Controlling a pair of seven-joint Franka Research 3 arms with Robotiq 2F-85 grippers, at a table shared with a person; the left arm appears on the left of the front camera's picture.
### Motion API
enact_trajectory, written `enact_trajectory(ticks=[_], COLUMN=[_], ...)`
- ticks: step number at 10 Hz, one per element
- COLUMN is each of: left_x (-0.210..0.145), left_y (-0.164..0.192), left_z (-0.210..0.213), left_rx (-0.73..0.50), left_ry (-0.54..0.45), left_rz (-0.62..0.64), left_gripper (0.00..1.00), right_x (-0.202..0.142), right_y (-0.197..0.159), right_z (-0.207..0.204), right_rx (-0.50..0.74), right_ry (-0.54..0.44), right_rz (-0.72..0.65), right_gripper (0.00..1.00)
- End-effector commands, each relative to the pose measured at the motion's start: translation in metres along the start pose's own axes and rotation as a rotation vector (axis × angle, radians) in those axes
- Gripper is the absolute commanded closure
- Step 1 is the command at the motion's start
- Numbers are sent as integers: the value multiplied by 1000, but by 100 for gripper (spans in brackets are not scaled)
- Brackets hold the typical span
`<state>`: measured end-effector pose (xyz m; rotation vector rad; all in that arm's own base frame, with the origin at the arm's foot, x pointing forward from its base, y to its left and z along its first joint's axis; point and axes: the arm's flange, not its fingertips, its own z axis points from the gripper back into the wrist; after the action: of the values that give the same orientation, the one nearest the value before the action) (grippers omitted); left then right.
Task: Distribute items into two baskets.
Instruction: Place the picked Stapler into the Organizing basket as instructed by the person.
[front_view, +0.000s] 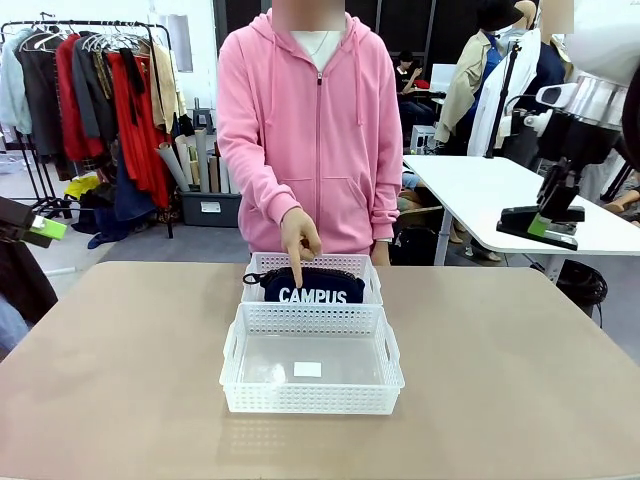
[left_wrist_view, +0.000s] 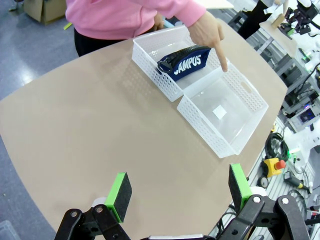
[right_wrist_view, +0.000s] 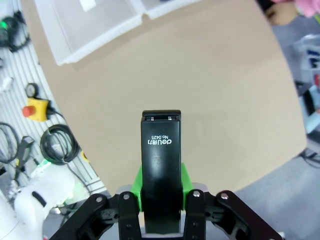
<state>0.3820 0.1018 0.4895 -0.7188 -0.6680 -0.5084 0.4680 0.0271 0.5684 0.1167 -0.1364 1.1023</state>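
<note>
Your right gripper (right_wrist_view: 160, 197) has its jaws clenched on the black stapler (right_wrist_view: 160, 165), which juts out along the fingers over the tan desk (right_wrist_view: 200, 90); in the front view that gripper (front_view: 545, 222) hangs high off the right side, stapler (front_view: 538, 224) in its bite, well apart from both baskets. Your left gripper (left_wrist_view: 180, 192) has its jaws released and wide, green pads (left_wrist_view: 119, 194) hovering above bare desktop near the rounded near edge, nothing between them. You've got plenty of open surface left, right and in front of the baskets. The larger basket (front_view: 312, 399) sits mid-desk with nothing in it but a small white label on its floor. Touching its far rim is the smaller basket (front_view: 262, 264), and in there you see the navy pouch (front_view: 313, 286), "CAMPUS" lettering facing you, standing on its long edge. The person's hand (front_view: 299, 237) in a pink sleeve points a finger down, its tip at the pouch's top edge; from the left wrist camera that hand (left_wrist_view: 209, 31) reaches over the far basket (left_wrist_view: 150, 52), finger aimed toward the larger one (left_wrist_view: 245, 107)
</note>
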Motion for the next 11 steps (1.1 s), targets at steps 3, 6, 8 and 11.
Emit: enact_trajectory(ticks=[3,6,8,11], left_x=[0,0,0,0], left_y=[0,0,0,0], left_z=[1,1,1,1], left_rx=[2,2,2,2], left_ry=[-1,-1,-1,-1], left_rz=[1,1,1,1], left_gripper=[0,0,0,0], right_x=[51,99,129,187], right_y=[68,99,110,140], right_z=[-20,-47,-63,-93], right_rx=[-28,2,8,35], right_ry=[38,-1,-32,-28], right_rz=[95,191,244,371], right_gripper=[100,100,100,100])
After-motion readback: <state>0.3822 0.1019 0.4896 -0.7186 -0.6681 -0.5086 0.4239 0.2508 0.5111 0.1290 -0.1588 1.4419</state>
